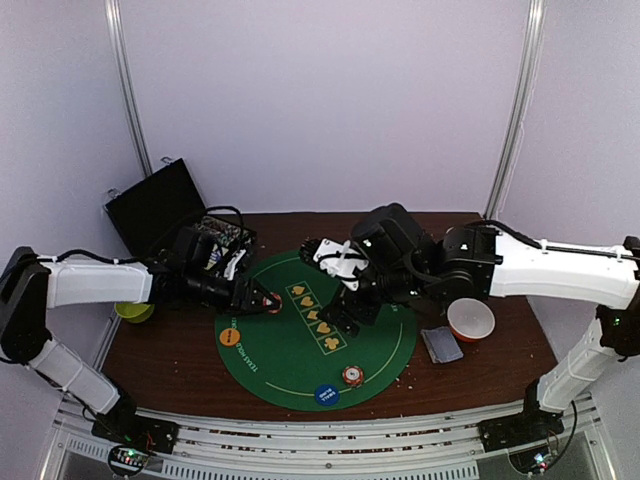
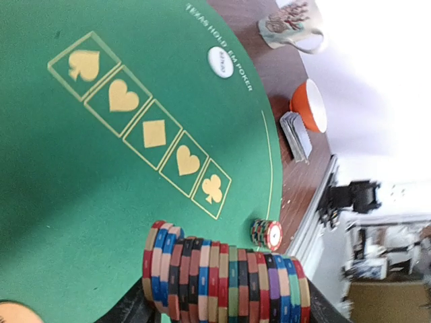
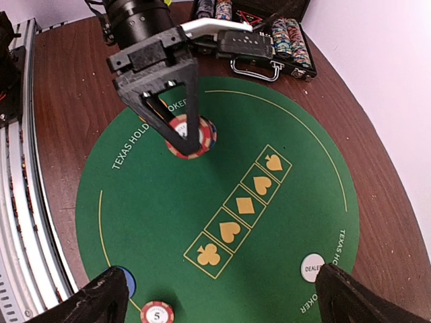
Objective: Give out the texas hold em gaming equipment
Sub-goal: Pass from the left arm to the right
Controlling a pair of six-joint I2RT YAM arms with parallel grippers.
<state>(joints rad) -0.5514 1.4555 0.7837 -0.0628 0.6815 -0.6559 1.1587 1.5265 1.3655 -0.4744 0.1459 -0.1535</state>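
Left wrist view — left tool (image 3: pixel 186 140) clamps a sideways stack of poker chips (image 2: pixel 222 276) at the left edge of the green mat (image 1: pixel 290 370). Right tool (image 3: pixel 222 272) spread wide, empty — hovering over mat centre.

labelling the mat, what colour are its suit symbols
Yellow suit symbols on the green mat; clearest in the right wrist view.

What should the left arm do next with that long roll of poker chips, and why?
Probably ease down and set the chip stack on the green mat. The left fingers grip it over the mat's left side, where only an orange disc lies; a small stack already sits at the near edge.
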